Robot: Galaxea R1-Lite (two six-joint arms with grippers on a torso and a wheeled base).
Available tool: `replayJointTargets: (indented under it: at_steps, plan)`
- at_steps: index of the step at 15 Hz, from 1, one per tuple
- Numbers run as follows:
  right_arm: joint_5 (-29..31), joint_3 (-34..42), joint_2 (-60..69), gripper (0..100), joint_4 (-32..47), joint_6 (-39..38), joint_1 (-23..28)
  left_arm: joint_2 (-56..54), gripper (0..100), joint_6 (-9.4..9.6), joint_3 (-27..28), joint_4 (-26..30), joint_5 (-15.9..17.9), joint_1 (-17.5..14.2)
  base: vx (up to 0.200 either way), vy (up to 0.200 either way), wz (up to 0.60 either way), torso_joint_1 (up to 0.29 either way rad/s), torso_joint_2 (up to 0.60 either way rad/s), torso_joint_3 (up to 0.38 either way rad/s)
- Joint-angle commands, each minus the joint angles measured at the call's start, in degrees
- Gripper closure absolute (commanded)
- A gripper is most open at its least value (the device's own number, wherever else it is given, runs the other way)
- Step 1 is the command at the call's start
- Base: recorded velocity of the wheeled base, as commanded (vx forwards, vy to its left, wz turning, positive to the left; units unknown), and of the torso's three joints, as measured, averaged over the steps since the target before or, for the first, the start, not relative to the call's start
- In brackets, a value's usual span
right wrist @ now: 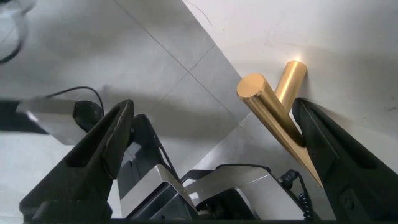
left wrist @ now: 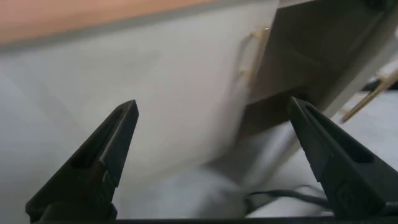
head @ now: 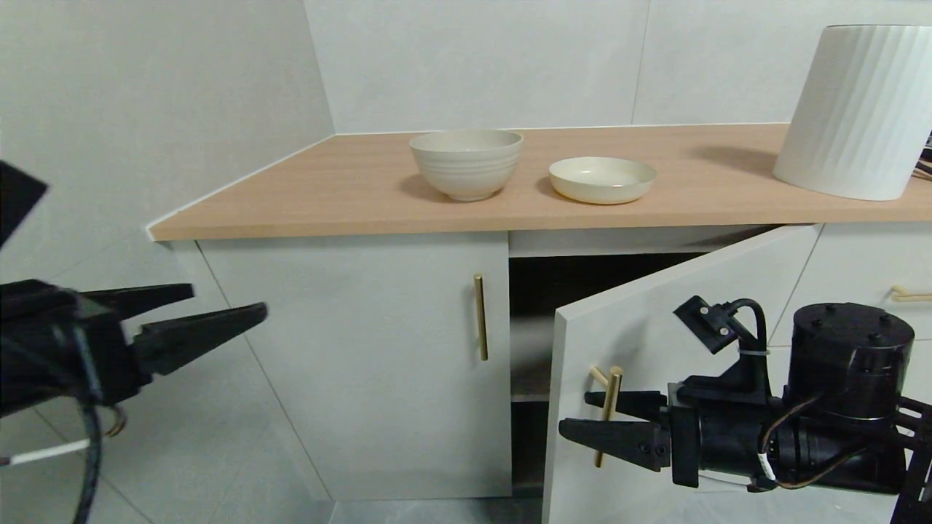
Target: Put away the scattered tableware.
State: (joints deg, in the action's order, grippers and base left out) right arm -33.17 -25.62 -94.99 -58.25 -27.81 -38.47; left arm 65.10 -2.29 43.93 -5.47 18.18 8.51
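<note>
Beneath the wooden surface [head: 349, 196], the cupboard has one door closed [head: 349, 349] and the neighbouring door [head: 655, 313] swung partly out, so that a dark interior with a shelf is exposed. I judge the step in hand to be opening the storage space; no tableware has been stowed yet. A tall white ribbed container [head: 855, 109] stands at the far right of the surface, well apart from the dishes.

The ribbed bowl [head: 466, 164] sits upright near the middle of the surface. The shallow dish [head: 602, 179] rests just beside it, and the two do not touch.

The right gripper [head: 575, 415] is level with the open door. Its jaws are spread wide and straddle the brass handle [right wrist: 273, 118], which lies close against one jaw and is not clamped. The left gripper [head: 229, 300] hangs higher in front of the closed door, with its jaws parted and holding nothing.

As I read it, the next move calls for the left gripper to reach for the closed door. The right arm would then draw clear of the handle, and one arm would rise to the bowl.
</note>
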Motion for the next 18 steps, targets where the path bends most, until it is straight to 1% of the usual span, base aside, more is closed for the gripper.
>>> replayJointTargets:
  at_steps: [1, 2, 3, 4, 5, 6, 7, 8, 9, 10, 11, 13, 14, 16, 18]
  plan:
    - [0.0, 0.0, -0.1, 0, 0.1, -0.1, 0.0, 15.2, 0, -8.87, -2.0, -7.6, 0.3, 7.3, 0.0, 0.0, 0.0, 0.0, 0.0, 0.0]
    - [0.0, 0.1, -0.2, 0, 0.1, -0.1, 0.0, 16.9, 0, -11.95, -4.6, -12.1, 0.4, 8.9, 0.0, 0.0, 0.0, 0.0, 0.0, 0.0]
    - [0.0, 0.1, -0.2, 0, 0.1, -0.1, 0.0, 18.1, 0, -13.53, -6.6, -15.7, 0.4, 9.9, 0.0, 0.0, 0.0, 0.0, 0.0, 0.0]
    - [0.1, 0.1, -0.3, 0, 0.1, -0.1, 0.0, 21.1, 0, -16.08, -10.4, -22.9, 0.8, 11.7, 0.0, 0.0, 0.0, 0.0, 0.0, 0.0]
    - [0.1, 0.2, -0.2, 0, 0.1, -0.1, 0.0, 22.9, 0, -16.69, -11.5, -25.4, 1.2, 12.5, 0.0, 0.0, 0.0, 0.0, 0.0, 0.0]
    - [0.1, 0.4, -0.3, 0, 0.0, -0.1, 0.0, 26.9, 0, -17.31, -13.5, -29.8, 1.2, 14.9, 0.0, 0.0, 0.0, 0.0, 0.0, 0.0]
    - [0.1, 0.5, -0.4, 0, 0.0, -0.1, 0.0, 29.4, 0, -17.75, -14.3, -32.1, 1.1, 16.3, 0.0, 0.0, 0.0, 0.0, 0.0, 0.0]
    - [0.0, 0.5, -0.7, 0, 0.0, 0.0, 0.0, 31.3, 0, -19.07, -14.8, -33.9, 1.0, 18.6, 0.0, 0.0, 0.0, 0.0, 0.0, 0.0]
    - [0.0, 0.5, -0.7, 0, 0.0, 0.0, 0.0, 31.3, 0, -19.07, -14.8, -33.9, 1.0, 18.6, 0.0, 0.0, 0.0, 0.0, 0.0, 0.0]
    - [0.0, 0.5, -0.9, 0, 0.0, 0.0, 0.0, 32.1, 0, -21.88, -14.6, -34.3, 1.1, 21.5, 0.0, 0.0, 0.0, 0.0, 0.0, 0.0]
    - [0.0, 0.5, -0.9, 0, 0.0, 0.0, 0.0, 32.5, 100, -22.41, -14.3, -34.3, 1.1, 22.3, 0.0, 0.0, 0.0, 0.0, 0.0, 0.0]
    - [0.0, 0.6, -0.9, 0, 0.0, 0.0, 0.0, 33.3, 100, -22.41, -13.9, -34.6, 1.2, 22.7, 0.0, 0.0, 0.0, 0.0, 0.0, 0.0]
    - [0.0, 0.6, -0.9, 0, 0.0, 0.0, 0.0, 34.9, 100, -22.49, -12.7, -36.0, 1.0, 22.8, 0.0, 0.0, 0.0, 0.0, 0.0, 0.0]
    - [0.0, 0.6, -1.0, 0, 0.0, 0.0, 0.0, 39.6, 100, -22.41, -10.3, -43.8, 0.5, 22.8, 0.0, 0.0, 0.0, 0.0, 0.0, 0.0]
    - [0.0, 0.7, -1.3, 0, 0.0, 0.0, 0.0, 44.7, 100, -22.14, -7.3, -49.6, -0.6, 23.1, 0.0, 0.0, 0.0, 0.0, 0.0, 0.0]
